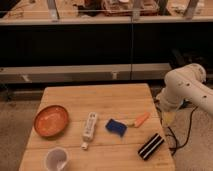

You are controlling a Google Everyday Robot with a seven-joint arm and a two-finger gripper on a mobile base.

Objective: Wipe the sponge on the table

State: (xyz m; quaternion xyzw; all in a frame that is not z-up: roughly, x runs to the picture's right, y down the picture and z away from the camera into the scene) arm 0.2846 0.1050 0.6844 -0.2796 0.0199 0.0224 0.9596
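The dark-blue sponge [116, 127] lies flat on the light-wood table [100, 97], right of centre and toward the front. It sits between a white bottle and an orange carrot-shaped piece and touches neither. My white arm [186, 86] bends beside the table's right edge, well to the right of the sponge. The gripper itself is in view, open at the arm's end.
A white bottle [89, 127] lies left of the sponge and an orange carrot-shaped piece [142, 119] just right of it. A black-and-white striped bar [151, 146] is at the front right. An orange plate [51, 120] and a white cup [56, 159] are at the left. Dark shelving stands behind the table.
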